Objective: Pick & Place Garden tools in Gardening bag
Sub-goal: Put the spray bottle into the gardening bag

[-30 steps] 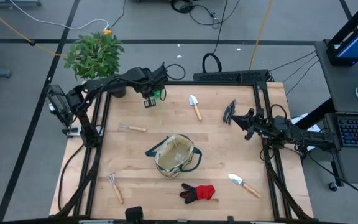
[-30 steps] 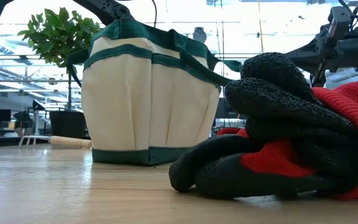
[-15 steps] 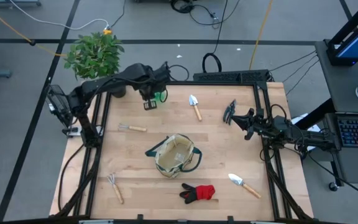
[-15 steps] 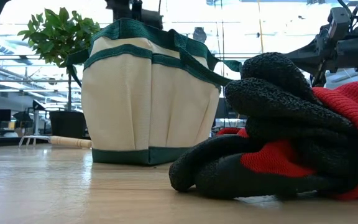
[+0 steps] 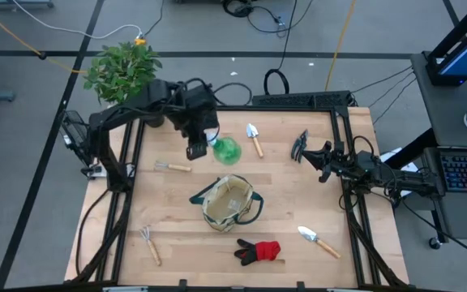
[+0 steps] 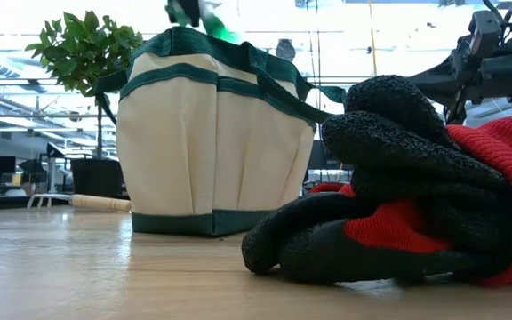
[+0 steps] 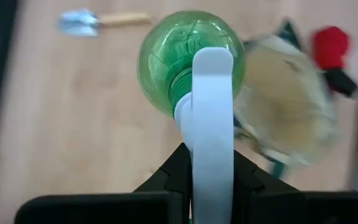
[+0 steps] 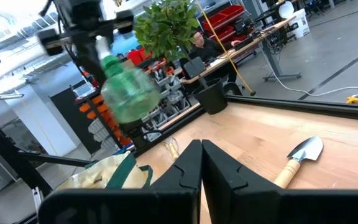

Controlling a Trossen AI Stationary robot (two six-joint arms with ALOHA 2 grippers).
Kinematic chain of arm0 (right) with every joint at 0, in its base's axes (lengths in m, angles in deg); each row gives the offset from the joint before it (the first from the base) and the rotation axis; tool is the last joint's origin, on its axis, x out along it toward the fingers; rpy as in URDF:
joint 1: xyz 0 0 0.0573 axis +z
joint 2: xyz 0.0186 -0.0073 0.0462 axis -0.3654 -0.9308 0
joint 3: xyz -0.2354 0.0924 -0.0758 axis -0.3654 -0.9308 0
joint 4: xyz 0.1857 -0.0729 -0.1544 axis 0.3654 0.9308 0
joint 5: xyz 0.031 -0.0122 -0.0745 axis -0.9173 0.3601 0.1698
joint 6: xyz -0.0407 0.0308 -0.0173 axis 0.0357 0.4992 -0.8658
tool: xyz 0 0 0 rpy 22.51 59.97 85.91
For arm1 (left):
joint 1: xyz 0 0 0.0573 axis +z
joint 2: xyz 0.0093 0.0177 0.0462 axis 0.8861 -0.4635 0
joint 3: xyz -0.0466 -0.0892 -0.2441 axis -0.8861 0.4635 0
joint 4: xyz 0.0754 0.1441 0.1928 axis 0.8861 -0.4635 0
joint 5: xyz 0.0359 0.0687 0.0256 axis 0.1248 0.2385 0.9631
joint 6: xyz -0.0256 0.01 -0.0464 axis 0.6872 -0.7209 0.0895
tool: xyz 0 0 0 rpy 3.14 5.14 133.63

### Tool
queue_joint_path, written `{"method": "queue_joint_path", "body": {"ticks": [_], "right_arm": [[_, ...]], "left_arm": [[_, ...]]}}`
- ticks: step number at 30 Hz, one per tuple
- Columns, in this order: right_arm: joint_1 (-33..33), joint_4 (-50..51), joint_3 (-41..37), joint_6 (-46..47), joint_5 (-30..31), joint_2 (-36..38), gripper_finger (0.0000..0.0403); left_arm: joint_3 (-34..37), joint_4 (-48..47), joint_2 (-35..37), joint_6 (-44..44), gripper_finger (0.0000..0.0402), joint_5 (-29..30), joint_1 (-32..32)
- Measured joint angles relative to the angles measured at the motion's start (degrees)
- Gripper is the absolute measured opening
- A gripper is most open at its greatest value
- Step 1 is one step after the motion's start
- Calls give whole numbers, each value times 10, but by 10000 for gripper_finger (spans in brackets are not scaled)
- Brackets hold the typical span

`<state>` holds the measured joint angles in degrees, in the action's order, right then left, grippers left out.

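My left gripper [image 5: 207, 146] is shut on the green spray bottle [image 5: 226, 150], which has a white head; it hangs in the air over the table, just beyond the gardening bag [image 5: 229, 201]. The bottle also shows in the left wrist view [image 7: 188, 59] and the right wrist view [image 8: 126, 93]. The beige bag with green trim stands upright mid-table [image 6: 212, 142]. My right gripper [image 5: 318, 160] is shut and empty at the table's right side, near the black pruning shears [image 5: 300, 144]. Red-and-black gloves [image 5: 258, 251] lie on the table near the front edge. My left gripper pinches the bottle's white spray head [image 7: 211, 143] between its two fingers, one on each side. The bottle is lifted clear of the table and its green body [image 7: 188, 59] sticks out beyond the fingertips.
A trowel [image 5: 254, 138] lies at the far middle, another trowel [image 5: 318, 240] at the near right, a small tool [image 5: 173, 166] at the left and a hand rake [image 5: 150, 242] at the near left. A potted plant [image 5: 124, 73] stands beyond the far left corner.
My left gripper has lifted the spray bottle off the table's far side and carried it toward the near edge and the bag, turning as it went. The bottle now hangs clear, just beyond the bag.
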<state>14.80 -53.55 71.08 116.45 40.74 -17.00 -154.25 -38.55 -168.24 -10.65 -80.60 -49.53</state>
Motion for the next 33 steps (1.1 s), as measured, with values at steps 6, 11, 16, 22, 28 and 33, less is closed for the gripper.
{"method": "queue_joint_path", "body": {"ticks": [6, 11, 16, 22, 28, 33], "right_arm": [[0, 0, 0, 0, 0, -1, 0], [0, 0, 0, 2, 0, -1, 0], [0, 0, 0, 2, -2, -1, 0], [0, 0, 0, 2, -2, -1, 0], [0, 0, 0, 2, -2, -1, 0], [0, 0, 0, 2, -3, -1, 0]], "left_arm": [[-2, 1, 3, 46, 51, -11, -63], [-2, 3, 3, 80, 51, -16, -112], [-2, 2, 3, 99, 51, -15, -157], [15, 5, 3, 117, 51, 6, -198], [67, 44, 2, 107, 51, 16, -224], [127, 46, 2, 92, 51, 42, -232]]}}
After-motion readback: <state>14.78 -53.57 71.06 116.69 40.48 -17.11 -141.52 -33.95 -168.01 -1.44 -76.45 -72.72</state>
